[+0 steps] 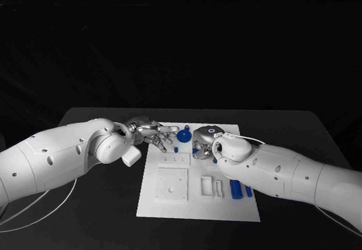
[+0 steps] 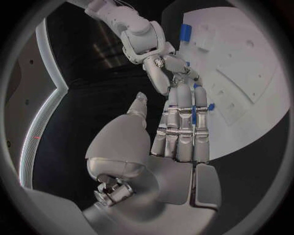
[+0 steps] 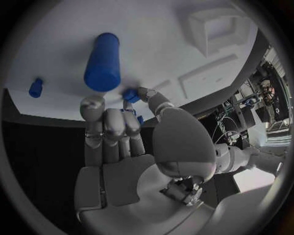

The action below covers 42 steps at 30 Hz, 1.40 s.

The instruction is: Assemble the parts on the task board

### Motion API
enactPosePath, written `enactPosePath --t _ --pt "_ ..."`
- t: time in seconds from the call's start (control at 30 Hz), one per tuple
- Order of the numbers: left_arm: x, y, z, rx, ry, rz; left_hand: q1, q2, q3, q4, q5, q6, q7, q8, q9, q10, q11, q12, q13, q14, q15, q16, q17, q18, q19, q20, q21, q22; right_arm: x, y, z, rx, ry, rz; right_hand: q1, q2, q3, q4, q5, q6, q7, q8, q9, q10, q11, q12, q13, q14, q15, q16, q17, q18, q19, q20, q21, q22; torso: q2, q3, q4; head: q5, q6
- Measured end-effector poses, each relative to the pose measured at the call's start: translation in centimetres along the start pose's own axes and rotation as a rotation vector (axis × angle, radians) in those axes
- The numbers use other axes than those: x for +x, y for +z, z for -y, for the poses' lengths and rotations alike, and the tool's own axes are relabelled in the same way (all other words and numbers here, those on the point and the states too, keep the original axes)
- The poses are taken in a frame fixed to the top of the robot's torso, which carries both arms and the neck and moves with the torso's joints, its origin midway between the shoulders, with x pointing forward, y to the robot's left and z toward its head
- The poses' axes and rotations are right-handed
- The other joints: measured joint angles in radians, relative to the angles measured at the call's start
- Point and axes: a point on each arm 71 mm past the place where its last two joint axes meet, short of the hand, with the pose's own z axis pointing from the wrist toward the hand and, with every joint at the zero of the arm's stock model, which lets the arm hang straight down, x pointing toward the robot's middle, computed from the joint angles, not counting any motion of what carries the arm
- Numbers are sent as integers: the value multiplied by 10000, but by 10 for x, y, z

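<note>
The white task board lies mid-table. My left hand hovers over its far left corner, fingers stretched out and apart, holding nothing; blue bits show past them on the board. My right hand is over the board's far middle, fingers curled. Its thumb and a fingertip pinch a small blue part close to the board. A blue cylinder stands just beyond it. A round blue part sits between the two hands.
Two long blue parts lie at the board's right edge under my right forearm, with a smaller one beside them. Raised white blocks occupy the board's near left. Another small blue part lies apart on the board.
</note>
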Motion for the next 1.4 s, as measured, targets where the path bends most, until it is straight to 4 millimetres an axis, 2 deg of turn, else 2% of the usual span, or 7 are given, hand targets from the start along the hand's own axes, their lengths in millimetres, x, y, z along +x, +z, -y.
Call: enactPosePath --t 0.37,0.6,0.7,0.97,1.03,1.17,1.4 --pt "-2 -1 -1 68 -66 131 354 -143 81 -218 0 -52 53 0 -356 0 0 -42 -15 0 0 0 0 0 0 0 0 0 -3 -12 6 -124 289 370 1 -1 -96 12 -234 114 -62 1 27 37 -36 0 23 36 -35 48 36 0 37 -37 117 -1 -11 6 -21 5 44" --pt "-2 0 -3 13 -58 154 493 -150 66 -203 42 -30 31 0 -457 38 -38 -116 -15 0 0 0 0 1 0 0 0 0 -21 -23 5 -392 624 953 1 -1 -92 73 -274 115 -62 1 9 72 -71 0 26 70 -70 48 35 1 1 -73 158 -2 -14 6 -52 52 91" --pt "-1 1 -5 -62 -37 149 546 -98 66 -203 176 -25 27 0 -492 38 -38 -116 -15 0 0 0 0 0 0 0 0 0 -29 -29 4 -503 788 1209 1 -1 -78 111 -274 114 -62 0 3 72 -71 0 42 71 -71 48 50 1 1 -73 228 -2 -20 13 -73 61 116" --pt "4 7 -8 -399 132 89 545 -97 -10 -126 176 -40 40 0 -565 38 -38 -116 -14 20 20 0 0 0 0 0 0 8 -53 -46 -3 -931 1231 1912 107 -107 -91 265 -359 147 -96 -1 2 108 -107 0 66 71 -70 48 83 1 0 -73 333 -2 -69 52 -162 147 178" --pt "6 8 -9 -518 188 66 406 -76 -39 18 176 -160 56 0 -596 38 -38 -116 -14 36 36 0 0 1 0 0 0 8 -57 -49 -4 -1020 1303 2025 107 -107 -91 265 -390 147 -96 -1 2 108 -107 0 67 71 -70 48 83 0 1 -73 333 -3 -86 64 -187 177 188" --pt "10 12 -10 -731 296 1 180 -278 127 387 0 -249 74 0 -628 38 -38 -116 -14 36 36 0 0 0 0 0 0 8 -62 -55 -8 -1173 1411 2188 107 -107 -90 265 -391 147 -96 -2 1 108 -107 -1 66 71 -70 47 83 0 0 -73 333 -3 -116 83 -225 209 202" --pt "17 18 -8 -923 434 -160 -242 -980 545 1371 -135 -479 154 0 -691 -36 36 -147 -22 36 36 0 0 1 7 7 0 -11 -67 -58 -15 -1386 1530 2316 147 -147 -90 265 -517 146 -96 -5 0 108 -107 -1 65 71 -70 47 82 -1 1 -72 333 -3 -150 103 -249 244 210"
